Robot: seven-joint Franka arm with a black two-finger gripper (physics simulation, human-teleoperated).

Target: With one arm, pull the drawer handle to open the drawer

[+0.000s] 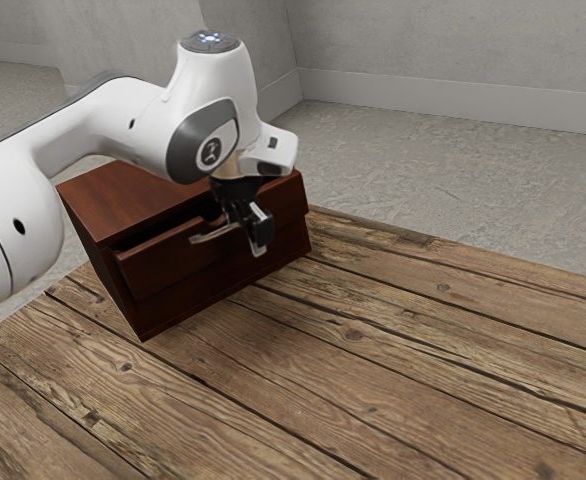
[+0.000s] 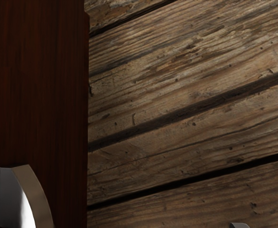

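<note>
— Setting?
— Simulated room. Rough brown plank tabletop (image 1: 403,390), with a pale speckled floor (image 1: 453,160) and a light wall (image 1: 453,40) beyond its far edge.

— Place of the drawer (image 1: 173,265)?
— Inside a small dark red wooden cabinet (image 1: 123,195), standing on the far part of the tabletop at the exterior view's left, turned at an angle to the planks. Front panel just under the cabinet's top, with a dark shadowed gap along its upper edge. Silver handle (image 1: 213,234) across the middle of that front.

— And the arm (image 1: 93,130)?
— White, in from the exterior view's left, bent over the cabinet's top, wrist pointing down in front of the drawer.

— State of the pincer (image 1: 248,228)?
— Black, right at the handle's right end, touching or just beside it. Cannot tell whether open or clamped on the handle.

— From the wrist camera?
— Dark red drawer (image 2: 34,95) front close up. A curved silver piece of the handle (image 2: 32,197) standing out from it, just under the hand. Bare tabletop (image 2: 186,118) planks with dark seams right beside the cabinet.
</note>
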